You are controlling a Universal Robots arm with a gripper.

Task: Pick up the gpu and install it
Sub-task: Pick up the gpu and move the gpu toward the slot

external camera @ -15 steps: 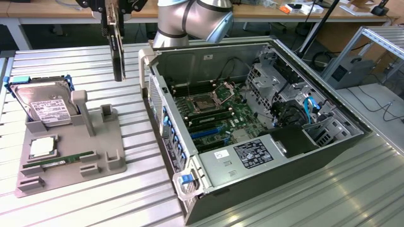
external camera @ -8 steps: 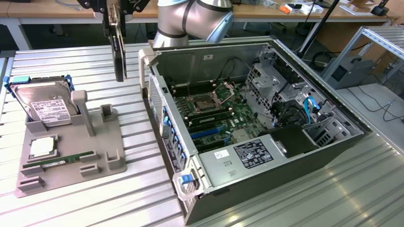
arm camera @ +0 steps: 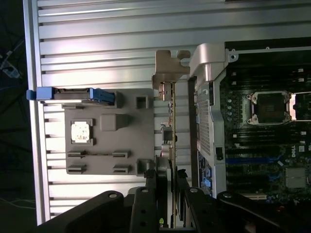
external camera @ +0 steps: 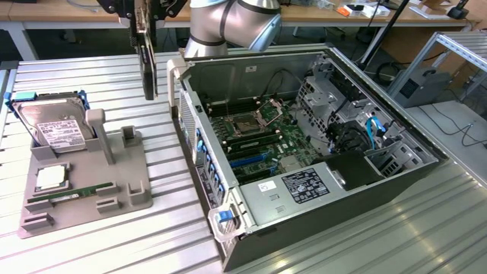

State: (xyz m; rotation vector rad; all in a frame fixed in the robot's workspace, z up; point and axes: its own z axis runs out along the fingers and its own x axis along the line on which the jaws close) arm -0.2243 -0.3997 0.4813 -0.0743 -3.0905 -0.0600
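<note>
- The black fingers (arm camera: 145,208) were pressed onto the two flat faces of the graphics card (external camera: 145,60), pinching its upper edge.
- The card hung upright and edge-on in the air, clear of the desk (external camera: 91,80).
- It sat between the grey holder (external camera: 125,171) on the exterior view's left and the open computer case (external camera: 228,74) on the exterior view's right, just beside the case's outer wall.
- The card was a thin, flat, dark board. In the wrist view a bent silver metal bracket (arm camera: 170,68) capped the end farthest from the fingers.
- The desk was bare aluminium, ribbed in long parallel slats with a dull shine.
- The case lay on its side with the cover off.
  - Its walls were grey sheet metal.
  - A green circuit board (external camera: 263,142) lined the bottom, with a square metal-framed socket (external camera: 245,123) and a blue slot (external camera: 247,161).
  - A boxy metal unit with a white label (external camera: 304,185) filled the near end.
- The holder was a matte grey moulded block with blunt posts and shallow pockets.
- A silver hard drive (external camera: 53,131) with a white label leaned in the holder's far end, framed by blue plastic rails.
- A small square silver chip (external camera: 49,178) lay flat in one pocket, and a narrow green memory stick (external camera: 72,195) lay in a groove nearer the camera.
- The robot arm (external camera: 236,23) showed a smooth, rounded silver-grey joint above the far side of the case.
</note>
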